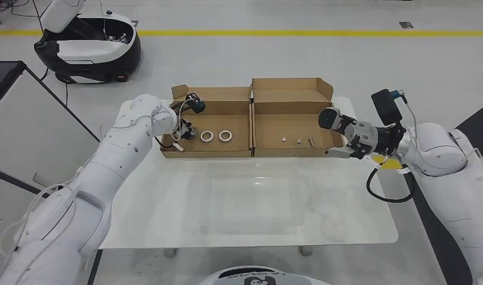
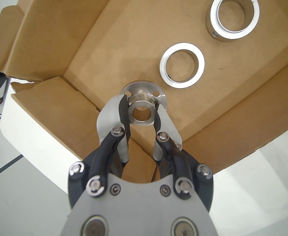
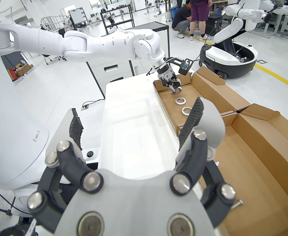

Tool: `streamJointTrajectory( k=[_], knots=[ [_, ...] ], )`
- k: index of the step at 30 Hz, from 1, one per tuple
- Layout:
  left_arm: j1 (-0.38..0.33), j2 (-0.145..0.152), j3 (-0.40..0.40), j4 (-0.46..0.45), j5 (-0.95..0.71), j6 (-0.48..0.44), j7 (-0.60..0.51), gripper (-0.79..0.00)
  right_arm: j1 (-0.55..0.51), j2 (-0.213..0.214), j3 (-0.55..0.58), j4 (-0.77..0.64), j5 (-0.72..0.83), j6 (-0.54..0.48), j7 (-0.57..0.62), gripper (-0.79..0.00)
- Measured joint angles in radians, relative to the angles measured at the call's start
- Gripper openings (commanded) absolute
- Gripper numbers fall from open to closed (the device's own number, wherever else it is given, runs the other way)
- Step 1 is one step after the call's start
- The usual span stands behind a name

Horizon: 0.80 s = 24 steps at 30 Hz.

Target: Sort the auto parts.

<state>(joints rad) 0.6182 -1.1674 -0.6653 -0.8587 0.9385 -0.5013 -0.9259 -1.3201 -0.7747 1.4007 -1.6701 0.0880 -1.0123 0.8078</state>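
White tabletop carries two open cardboard boxes, set side by side along its far half. The left box holds a left collar ring and a right collar ring (both lying flat, just apart), plus a flanged hub at its left end. The left gripper is clamped on the hub's neck. The right box holds three small fasteners in a loose row. At that box's right end hangs the right gripper, jaws spread wide with nothing between them.
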Motion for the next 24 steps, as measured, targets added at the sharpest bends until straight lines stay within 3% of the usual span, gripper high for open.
streamJointTrajectory(
  k=[9,10,11,22,23,24],
  knots=[
    [0.000,0.000,0.000,0.000,0.000,0.000,0.000,-0.785,0.000,0.000,0.000,0.000,0.000,0.000,0.000,0.000],
    [0.000,0.000,0.000,0.000,0.000,0.000,0.000,-0.714,0.000,0.000,0.000,0.000,0.000,0.000,0.000,0.000],
    [0.000,0.000,0.000,0.000,0.000,0.000,0.000,-0.785,0.000,0.000,0.000,0.000,0.000,0.000,0.000,0.000],
    [0.020,-0.009,0.009,-0.004,0.020,0.026,-0.023,-0.785,0.000,0.000,0.000,0.000,0.000,0.000,0.000,0.000],
    [0.019,-0.010,0.009,-0.003,0.022,0.026,-0.024,-0.745,0.000,0.000,0.000,0.000,0.000,0.000,0.000,0.000],
    [0.018,-0.012,0.011,0.000,0.025,0.025,-0.029,-0.576,0.000,0.000,0.000,0.000,0.000,0.000,0.000,0.000]
  ],
)
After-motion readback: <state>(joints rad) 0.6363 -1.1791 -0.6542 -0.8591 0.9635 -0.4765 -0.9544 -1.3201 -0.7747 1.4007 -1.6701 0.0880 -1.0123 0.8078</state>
